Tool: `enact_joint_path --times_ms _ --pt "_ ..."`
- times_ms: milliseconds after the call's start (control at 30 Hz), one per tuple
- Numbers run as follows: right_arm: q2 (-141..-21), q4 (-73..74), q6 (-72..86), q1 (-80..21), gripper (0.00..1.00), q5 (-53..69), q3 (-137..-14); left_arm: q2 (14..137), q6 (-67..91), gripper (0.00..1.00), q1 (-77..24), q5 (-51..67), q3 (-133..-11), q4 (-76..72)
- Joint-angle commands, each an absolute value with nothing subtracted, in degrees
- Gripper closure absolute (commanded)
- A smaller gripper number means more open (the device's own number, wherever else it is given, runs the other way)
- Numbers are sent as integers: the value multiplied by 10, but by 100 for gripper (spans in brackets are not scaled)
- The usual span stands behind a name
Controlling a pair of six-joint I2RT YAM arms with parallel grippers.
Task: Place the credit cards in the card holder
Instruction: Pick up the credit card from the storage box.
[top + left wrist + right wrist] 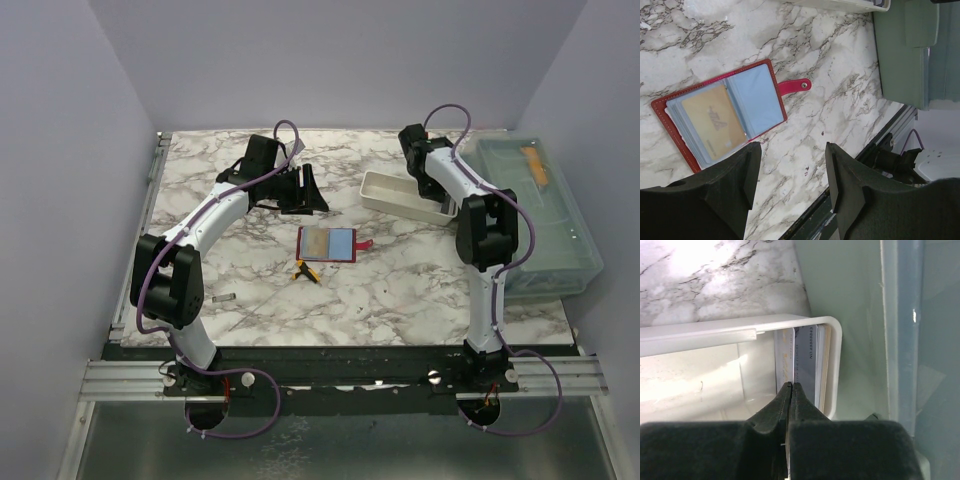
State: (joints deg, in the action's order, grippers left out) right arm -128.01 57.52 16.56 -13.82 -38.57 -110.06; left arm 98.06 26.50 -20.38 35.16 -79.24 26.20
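Observation:
The red card holder lies open at the table's middle. In the left wrist view it holds a tan-gold card in its blue-grey lining. My left gripper is open and empty above the table behind the holder, its tips apart. My right gripper reaches into the right end of the white tray. There, several credit cards stand on edge against the tray's end wall. The right gripper is shut, with a thin card edge showing between its fingers.
A yellow-handled tool lies just in front of the holder. A large clear lidded bin stands along the right edge, close beside the tray. A small dark item lies near the left arm.

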Motion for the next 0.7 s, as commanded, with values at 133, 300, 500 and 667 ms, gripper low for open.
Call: enact_joint_path --times_ms 133,300,500,667 --pt "-1227 499 197 -119 100 -290 -1047 984 261 40 -208 368 -786 253" --pt "-1223 473 206 -109 100 -271 -1026 985 261 40 -208 367 -786 253" --pt "-1224 453 205 -99 90 -256 -1009 986 261 40 -208 367 -786 253" --pt "-1229 457 203 -94 90 -251 -1018 986 260 40 -209 366 -786 252"
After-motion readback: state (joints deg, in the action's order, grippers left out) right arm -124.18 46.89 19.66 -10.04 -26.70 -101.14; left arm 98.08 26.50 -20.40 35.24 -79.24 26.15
